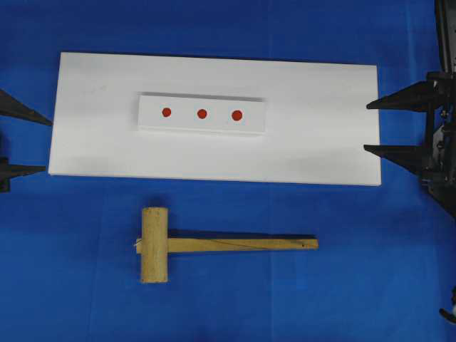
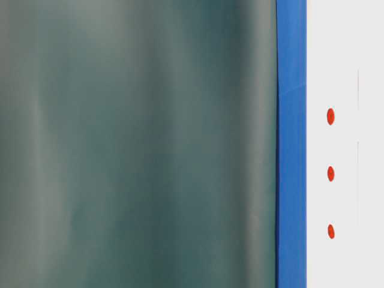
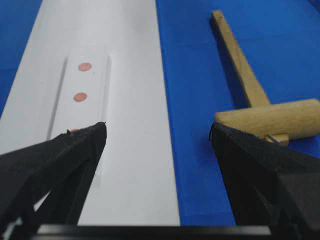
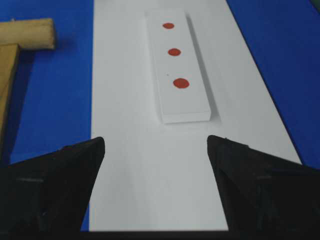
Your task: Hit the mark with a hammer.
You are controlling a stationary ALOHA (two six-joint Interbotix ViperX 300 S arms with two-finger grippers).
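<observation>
1. Start at the far left of the overhead view: your left gripper [image 1: 20, 142] sits at the left edge of the white board [image 1: 92, 142], its jaws spread wide with nothing between them.
2. Moving right, the hammer [image 1: 214, 244] lies flat on the blue table cover [image 1: 71, 285], just below the board's near edge and apart from it. Its thick head is toward the left arm; its long axis runs left to right, with the handle pointing toward the right arm.
3. In the left wrist view the hammer's head lies ahead of the right-hand jaw, off to the side of the gap, so judge that a sideways shift is needed before any closing.
4. Above the hammer, the raised white strip [image 1: 201, 114] carries three red marks [image 1: 201, 113] in a row; none is touched.
5. At the far right, your right gripper [image 1: 385, 127] also stands parted and empty, facing the board's right edge.
6. The handle end looks somewhat nearer the right arm, the head nearer the left; choose accordingly.
</observation>
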